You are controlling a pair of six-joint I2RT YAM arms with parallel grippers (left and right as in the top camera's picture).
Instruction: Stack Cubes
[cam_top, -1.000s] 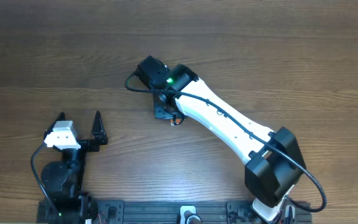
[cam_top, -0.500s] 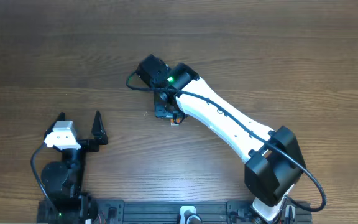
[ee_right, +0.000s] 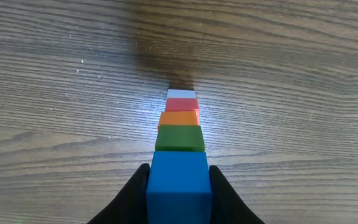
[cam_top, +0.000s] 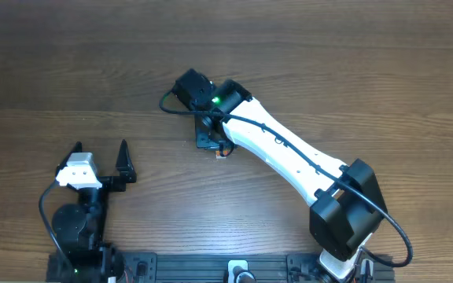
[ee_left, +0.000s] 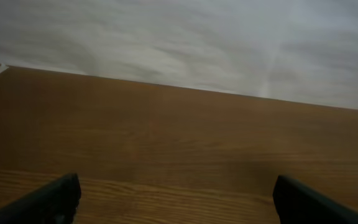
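Gripping blue cube (ee_right: 179, 174) on both sides: right gripper (ee_right: 179, 194), fingers clamped on it. Blue tops the stack; below it green cube (ee_right: 179, 138), orange cube (ee_right: 179, 117), red cube (ee_right: 181, 104), white cube (ee_right: 181, 94) lowest. Stack near table (cam_top: 368, 63) centre. Left gripper (cam_top: 101, 151) at 8 o'clock from it, well apart, fingers spread.

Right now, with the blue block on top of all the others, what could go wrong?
1. Five cubes stand in one thin column: blue cube on green cube, orange cube, red cube and white cube. A small nudge might topple them all.
2. The right gripper hugs the blue cube on both sides. If it opens unevenly or pulls away crooked, it could drag that cube off.
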